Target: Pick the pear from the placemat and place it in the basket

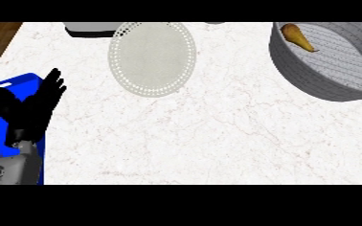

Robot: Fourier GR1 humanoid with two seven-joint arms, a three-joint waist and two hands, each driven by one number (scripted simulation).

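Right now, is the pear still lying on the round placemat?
No, the pear lies inside the grey basket at the right, and the round placemat has nothing on it.

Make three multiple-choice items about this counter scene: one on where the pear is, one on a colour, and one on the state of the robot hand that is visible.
1. Where is the pear?
A. On the placemat
B. Inside the basket
C. In the robot hand

2. What colour is the object under the left robot hand?
A. Blue
B. Red
C. Green

3. How is the left robot hand?
A. Curled round the pear
B. Pressing on the placemat
C. Open, fingers straight, holding nothing

Answers:
1 B: the pear lies within the grey basket, near its left wall.
2 A: the blue object shows at the left edge.
3 C: the left robot hand is apart from the placemat.
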